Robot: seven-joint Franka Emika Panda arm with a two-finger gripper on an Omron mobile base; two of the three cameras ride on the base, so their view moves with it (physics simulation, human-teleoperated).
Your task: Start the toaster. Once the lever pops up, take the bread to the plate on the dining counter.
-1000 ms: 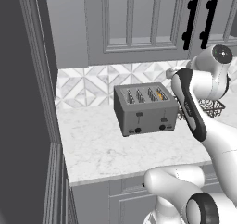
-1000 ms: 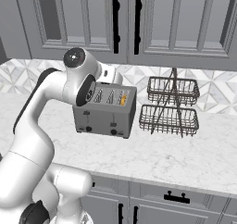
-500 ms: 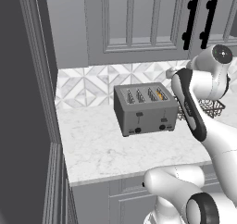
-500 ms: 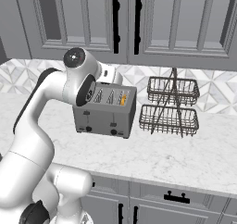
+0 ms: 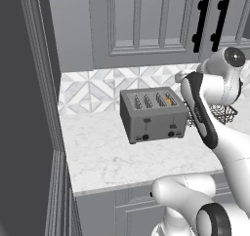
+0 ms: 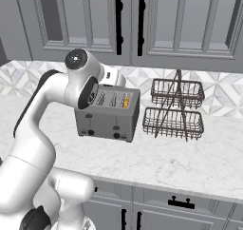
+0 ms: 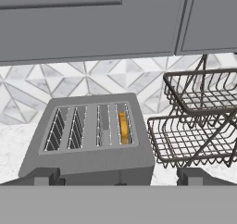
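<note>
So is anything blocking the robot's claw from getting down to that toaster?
Nothing visible does. The open gripper hangs just above the toaster, looking down on its slots, with the bread in the rightmost one. The wire rack stands off to the side, clear of the way.

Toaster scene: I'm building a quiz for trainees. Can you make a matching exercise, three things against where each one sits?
Things:
1. bread
2. wire basket rack
3. toaster

Places:
A. on the marble worktop, in front of the patterned backsplash
B. in the toaster's slot nearest the rack
C. beside the toaster, on the bread slot's side

Pairs: 1-B, 2-C, 3-A
</note>
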